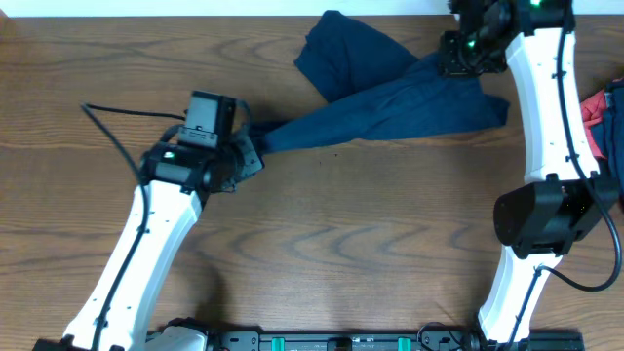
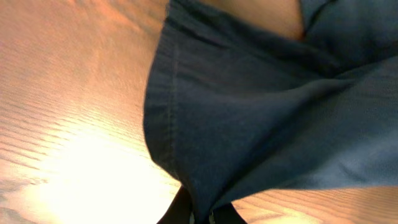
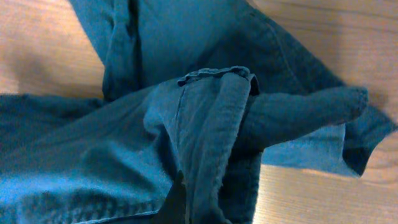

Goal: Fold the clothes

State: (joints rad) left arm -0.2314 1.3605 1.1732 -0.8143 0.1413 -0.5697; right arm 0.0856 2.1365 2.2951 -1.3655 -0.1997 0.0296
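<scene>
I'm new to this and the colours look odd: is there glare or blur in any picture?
Left wrist: strong glare bleaches the table almost white; the clothes look soft and slightly blurred. Right wrist: the weave is sharp in the middle, the table corners hazy. Overhead: even light, sharp, no strong glare.

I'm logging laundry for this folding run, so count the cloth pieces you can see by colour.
Dark navy: 2, the clothes, spread across the top of the table, and a piece at the right edge by the red one.
Red: 1, the red piece at the right edge, mostly out of frame; it looks like cloth.
Total: 3
</scene>
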